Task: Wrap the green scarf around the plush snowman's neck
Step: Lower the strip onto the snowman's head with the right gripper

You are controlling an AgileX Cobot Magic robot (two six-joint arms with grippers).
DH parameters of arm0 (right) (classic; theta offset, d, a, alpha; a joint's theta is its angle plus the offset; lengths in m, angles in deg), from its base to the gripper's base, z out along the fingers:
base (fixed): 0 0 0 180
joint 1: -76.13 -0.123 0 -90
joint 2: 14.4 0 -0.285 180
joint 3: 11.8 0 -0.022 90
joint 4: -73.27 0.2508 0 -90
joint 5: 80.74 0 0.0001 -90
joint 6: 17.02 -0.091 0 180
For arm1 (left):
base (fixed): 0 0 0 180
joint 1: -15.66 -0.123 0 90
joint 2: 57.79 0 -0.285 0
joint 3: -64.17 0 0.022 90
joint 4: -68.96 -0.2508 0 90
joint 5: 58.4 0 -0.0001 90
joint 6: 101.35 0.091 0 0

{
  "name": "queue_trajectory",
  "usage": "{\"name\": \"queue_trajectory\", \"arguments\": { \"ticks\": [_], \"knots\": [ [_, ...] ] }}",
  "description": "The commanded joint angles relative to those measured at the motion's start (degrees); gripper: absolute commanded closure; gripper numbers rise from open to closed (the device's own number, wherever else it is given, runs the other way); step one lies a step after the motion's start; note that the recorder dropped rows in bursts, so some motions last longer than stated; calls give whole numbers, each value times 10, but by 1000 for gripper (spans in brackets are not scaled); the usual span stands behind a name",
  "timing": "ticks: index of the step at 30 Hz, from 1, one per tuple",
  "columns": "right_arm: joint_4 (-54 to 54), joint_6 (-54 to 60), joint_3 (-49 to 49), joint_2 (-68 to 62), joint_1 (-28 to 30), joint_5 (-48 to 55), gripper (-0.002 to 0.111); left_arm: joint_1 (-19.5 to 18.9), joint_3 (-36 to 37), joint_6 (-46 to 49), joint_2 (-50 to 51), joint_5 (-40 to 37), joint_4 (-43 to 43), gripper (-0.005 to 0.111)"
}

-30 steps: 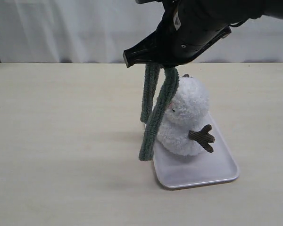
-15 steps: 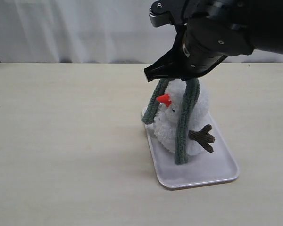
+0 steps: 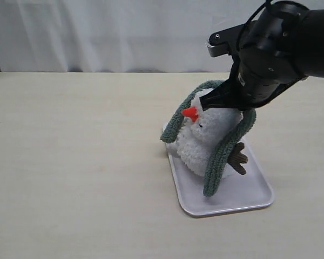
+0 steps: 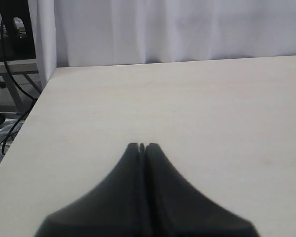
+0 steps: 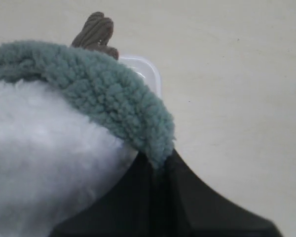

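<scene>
The plush snowman (image 3: 202, 143) stands tilted on a white tray (image 3: 254, 194), its orange nose pointing left and one brown arm (image 3: 238, 158) showing. The green scarf (image 3: 222, 154) is draped over the back of its head, one end hanging on the left side (image 3: 175, 125), the other down its front right. My right gripper (image 5: 159, 160) is shut on the scarf's middle (image 5: 103, 94), behind the snowman's head (image 5: 39, 148). The snowman's neck is hidden by fluff and scarf. My left gripper (image 4: 142, 146) is shut with nothing in it, above bare table, away from the snowman.
The light wooden table (image 3: 70, 162) stretches left of the tray. A white curtain (image 3: 97, 32) hangs behind it. The left wrist view shows the table's edge (image 4: 34, 106) with cables and a stand beyond it.
My right gripper has carried the scarf rightward and down, from in front of the snowman to over and behind its head. The two ends now hang on either side, and the snowman is still tilted.
</scene>
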Motion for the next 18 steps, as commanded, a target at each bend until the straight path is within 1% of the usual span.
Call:
{"name": "queue_trajectory", "arguments": {
  "ticks": [1,7,8,10,15,18],
  "knots": [
    [-5,-3,26,1,9,-49,104,-3,2,-3,-1,7,4,107],
    [-5,-3,26,2,9,-52,104,-3,2,-3,-1,7,4,107],
    [-5,-3,26,2,9,-51,102,-3,2,-3,-1,7,4,107],
    [-5,-3,26,7,9,-49,95,-3,2,-3,-1,7,4,107],
    [0,6,23,33,9,-31,72,-3,2,-3,-1,7,4,107],
    [18,33,21,56,9,-22,59,-3,2,-3,-1,7,4,107]
  ]
}}
